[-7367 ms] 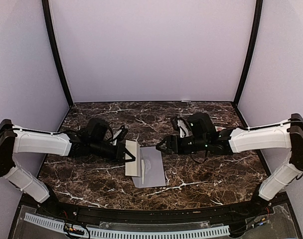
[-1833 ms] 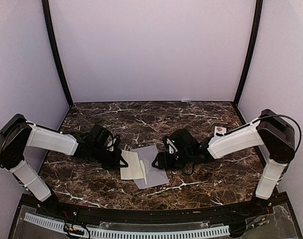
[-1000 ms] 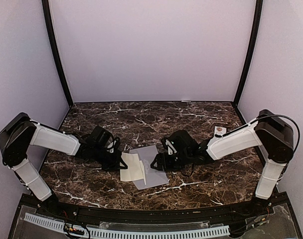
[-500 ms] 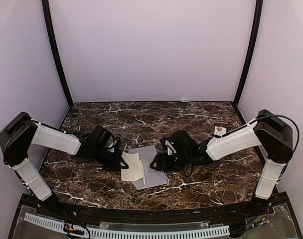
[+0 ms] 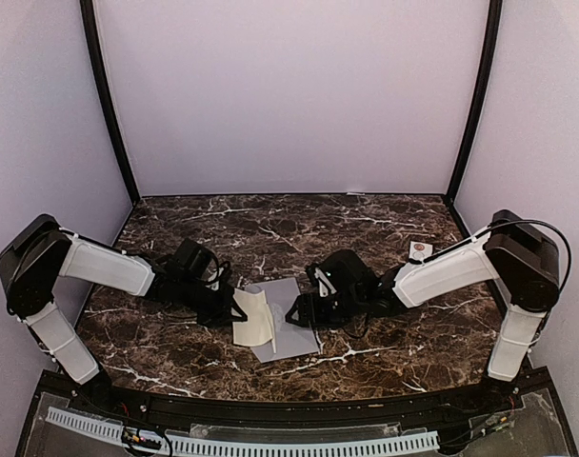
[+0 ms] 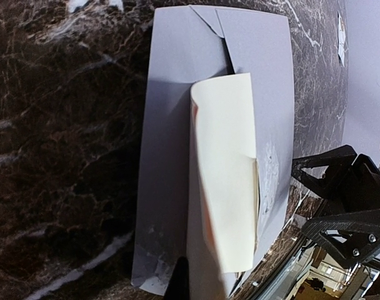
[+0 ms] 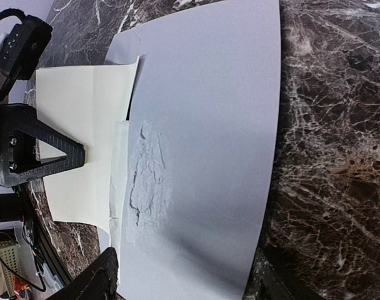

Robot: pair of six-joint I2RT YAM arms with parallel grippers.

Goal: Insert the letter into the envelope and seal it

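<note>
My left gripper (image 5: 234, 307) pinches the curling letter (image 6: 224, 175) over the envelope (image 7: 209, 125); my right gripper (image 5: 291, 315), fingers spread, straddles its edge.

Both arms are stretched low and inward, forearms near level, wrists turned toward each other. Left gripper (image 5: 235, 307) is seen pinched on the edge of the letter (image 5: 254, 322), with one finger above the sheet. Right gripper (image 5: 291, 316) is held low with fingers (image 7: 96, 281) spread wide, facing the left fingertips, near but apart.
</note>
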